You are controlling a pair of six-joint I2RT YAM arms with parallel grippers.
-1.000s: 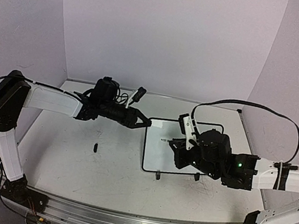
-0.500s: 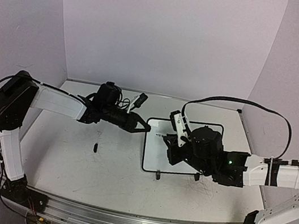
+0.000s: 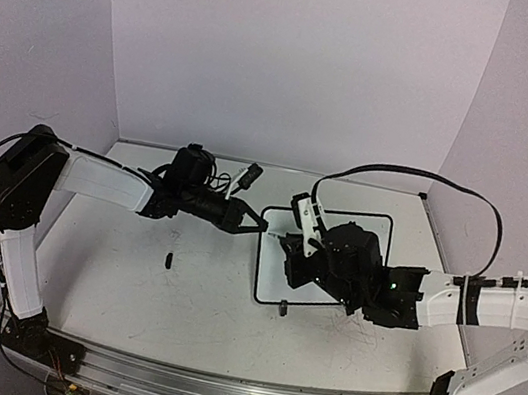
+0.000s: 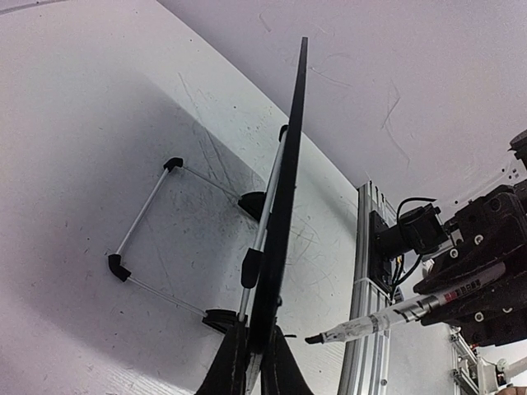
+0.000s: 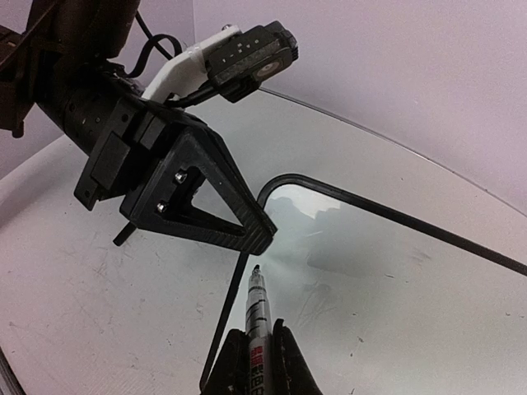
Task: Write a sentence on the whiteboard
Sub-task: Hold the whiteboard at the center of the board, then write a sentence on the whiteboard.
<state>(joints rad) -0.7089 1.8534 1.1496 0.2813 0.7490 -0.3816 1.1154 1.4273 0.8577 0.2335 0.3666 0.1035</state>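
The whiteboard (image 3: 270, 272) with its thin black frame stands tilted at mid table. My left gripper (image 3: 258, 221) is shut on its upper left edge. In the left wrist view the board (image 4: 288, 164) shows edge-on, clamped between my fingers (image 4: 235, 366). My right gripper (image 3: 292, 249) is shut on a marker (image 5: 256, 309) and hovers over the board's left part. The marker tip (image 4: 317, 338) is close to the white face (image 5: 387, 280) near the top left corner, just below the left gripper (image 5: 251, 234). I cannot tell whether it touches. The right arm hides the board's middle.
A small black cap (image 3: 168, 261) lies on the table left of the board. The board's wire stand (image 4: 148, 206) rests on the table behind it. An aluminium rail (image 3: 211, 392) runs along the near edge. Walls close in the back and both sides.
My right arm has moved left across the board, bringing the marker tip to the top left corner. The left gripper has just closed on the board's edge, barely moved.
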